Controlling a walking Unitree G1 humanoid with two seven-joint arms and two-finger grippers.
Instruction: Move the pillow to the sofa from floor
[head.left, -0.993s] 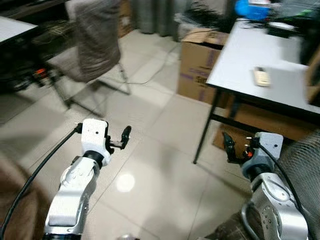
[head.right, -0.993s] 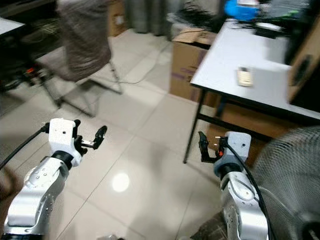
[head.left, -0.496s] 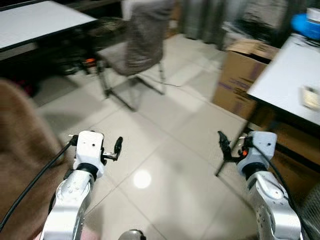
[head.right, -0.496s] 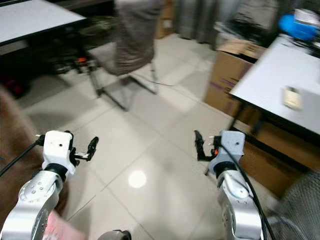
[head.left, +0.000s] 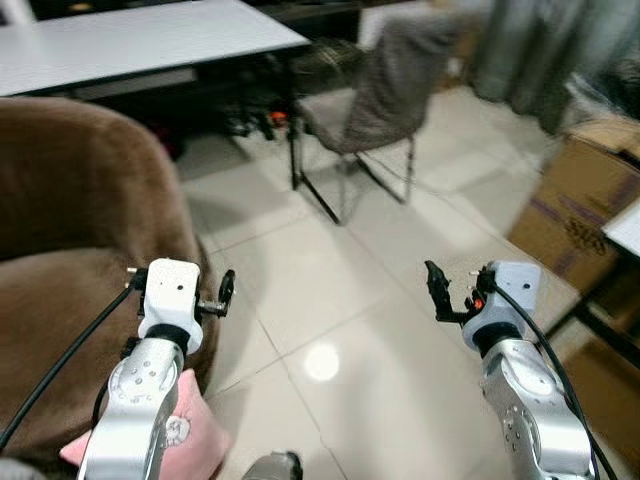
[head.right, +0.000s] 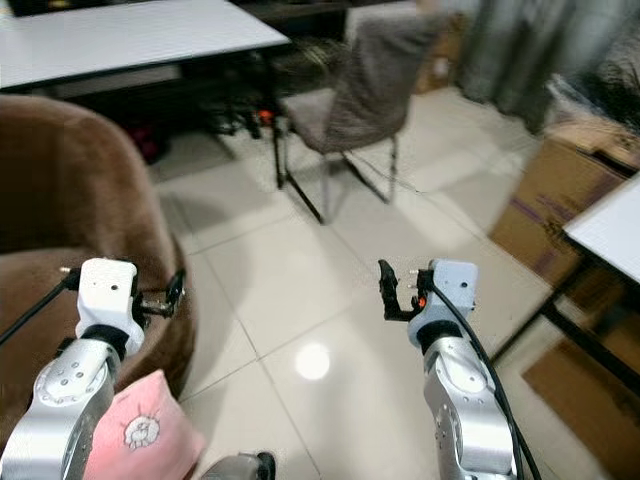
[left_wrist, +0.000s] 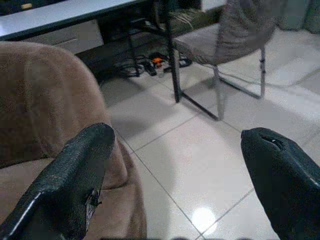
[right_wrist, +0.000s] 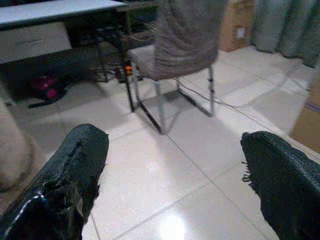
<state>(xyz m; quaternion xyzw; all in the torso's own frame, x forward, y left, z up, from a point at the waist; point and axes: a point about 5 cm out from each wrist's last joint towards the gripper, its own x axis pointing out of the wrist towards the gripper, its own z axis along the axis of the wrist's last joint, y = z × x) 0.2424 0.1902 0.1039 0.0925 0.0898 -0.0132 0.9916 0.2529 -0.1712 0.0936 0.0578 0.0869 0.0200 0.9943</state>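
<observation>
A brown sofa (head.left: 70, 230) is filling my left side, and a white table (head.left: 150, 40) is standing behind it beside a grey chair (head.left: 385, 95). The pink pillow (head.right: 140, 435) is lying on the floor (head.left: 330, 300), just beside the sofa's base, under my left arm. I am holding my left tool (head.left: 222, 295) and right tool (head.left: 436, 292) open and empty above the tiles.
</observation>
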